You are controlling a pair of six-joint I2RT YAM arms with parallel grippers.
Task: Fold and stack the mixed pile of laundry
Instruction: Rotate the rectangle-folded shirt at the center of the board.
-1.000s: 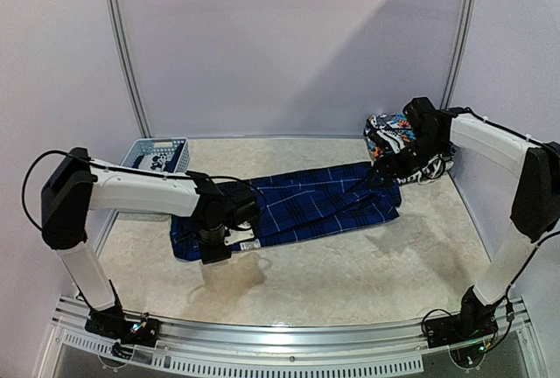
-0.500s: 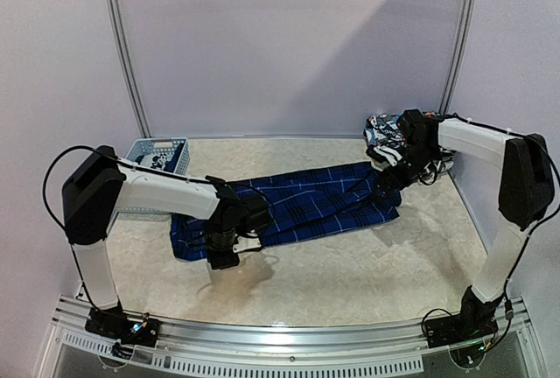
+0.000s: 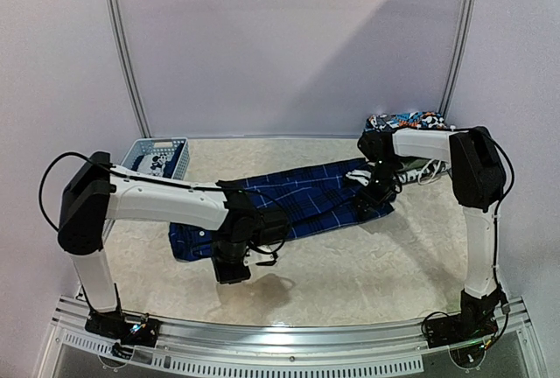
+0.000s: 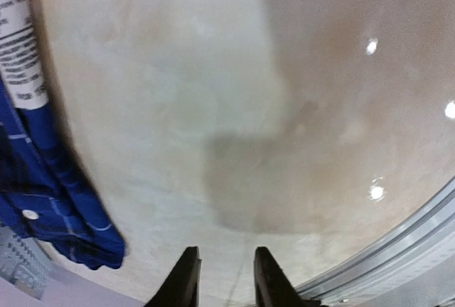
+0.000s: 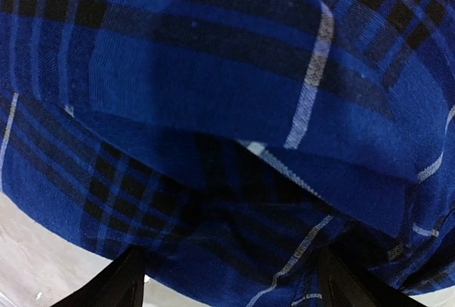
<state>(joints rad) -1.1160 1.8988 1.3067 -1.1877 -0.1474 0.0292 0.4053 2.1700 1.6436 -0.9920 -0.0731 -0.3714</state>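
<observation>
A blue-and-black plaid shirt lies spread across the middle of the table. My left gripper hovers just in front of its near edge. In the left wrist view the left gripper has a narrow gap between its fingers with only bare table beyond. The shirt's hem and white label lie off to the left. My right gripper is low over the shirt's right end. The right wrist view shows its jaws wide apart, with folds of the plaid shirt filling the space ahead of the right gripper.
A light-blue slotted basket with a garment inside stands at the back left. Brightly printed clothes and a white piece lie at the back right corner. A metal rail runs along the table's near edge.
My right arm swung left and down from the back-right clothes onto the shirt's right end. My left gripper slid off the shirt toward the near edge, shutting and then parting slightly.
</observation>
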